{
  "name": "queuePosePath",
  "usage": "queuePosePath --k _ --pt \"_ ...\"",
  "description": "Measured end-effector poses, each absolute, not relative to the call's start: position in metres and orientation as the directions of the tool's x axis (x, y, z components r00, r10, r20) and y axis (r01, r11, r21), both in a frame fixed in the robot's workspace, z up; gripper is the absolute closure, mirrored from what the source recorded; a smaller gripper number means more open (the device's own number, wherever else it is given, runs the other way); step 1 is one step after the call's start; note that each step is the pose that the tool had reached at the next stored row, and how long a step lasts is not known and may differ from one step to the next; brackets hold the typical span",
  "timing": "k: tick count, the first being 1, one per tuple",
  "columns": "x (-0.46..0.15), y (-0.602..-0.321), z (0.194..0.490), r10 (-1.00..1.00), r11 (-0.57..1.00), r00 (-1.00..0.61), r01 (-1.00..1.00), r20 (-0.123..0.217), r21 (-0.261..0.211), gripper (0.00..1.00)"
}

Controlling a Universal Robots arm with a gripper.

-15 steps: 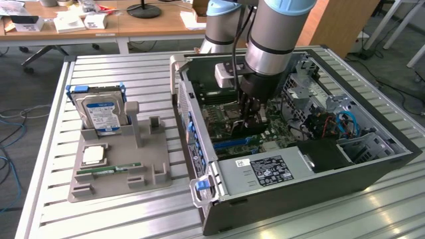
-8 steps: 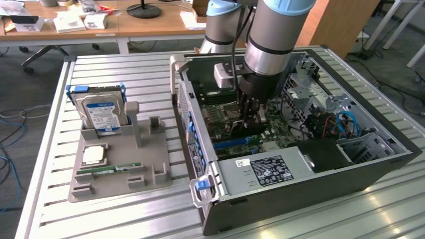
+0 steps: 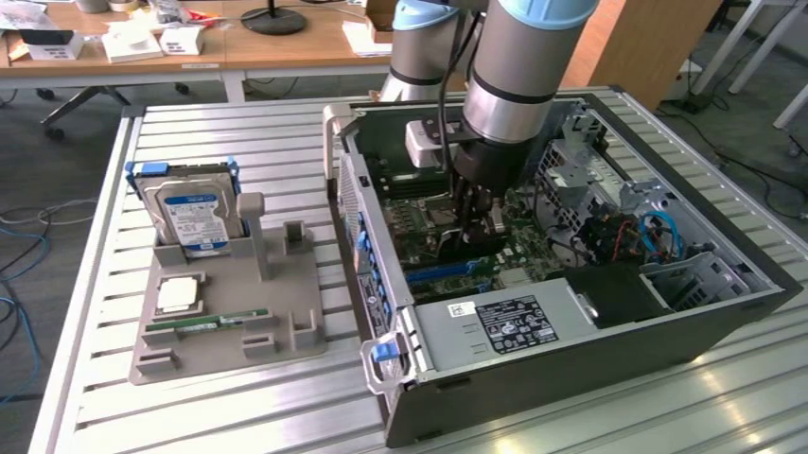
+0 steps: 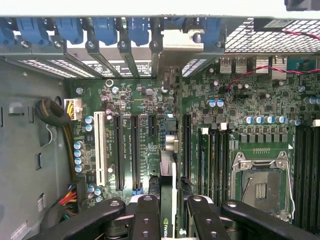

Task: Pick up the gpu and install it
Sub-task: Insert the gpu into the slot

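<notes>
The gpu (image 4: 169,165) shows edge-on in the wrist view as a thin dark card with a green logo near my fingers (image 4: 147,212). Its silvery end bracket (image 4: 175,47) reaches the rear slot openings of the case. My gripper (image 4: 170,205) is shut on the card, one finger on each face. It holds the card upright over the black expansion slots (image 4: 135,150) of the motherboard. Whether the card's edge sits in a slot I cannot tell. In the exterior view my gripper (image 3: 478,232) is deep inside the open computer case (image 3: 707,312), just above the motherboard.
A grey holder (image 3: 227,331) stands on the slatted table at the exterior view's left. It carries a hard drive (image 3: 189,213), a processor chip (image 3: 177,295) and a green memory stick (image 3: 208,323). Inside the case are the power supply (image 3: 505,326), the processor socket (image 4: 260,187) and blue bracket clips (image 4: 105,30).
</notes>
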State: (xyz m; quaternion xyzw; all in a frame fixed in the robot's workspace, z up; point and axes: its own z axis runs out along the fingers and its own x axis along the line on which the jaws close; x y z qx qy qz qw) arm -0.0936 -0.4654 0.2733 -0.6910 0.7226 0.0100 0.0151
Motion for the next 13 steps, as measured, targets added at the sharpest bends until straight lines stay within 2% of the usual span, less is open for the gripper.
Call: queuePosePath --k 13 --pt "-0.0959 -0.4654 0.272 -0.998 0.045 -0.045 -0.999 -0.036 -0.006 0.74"
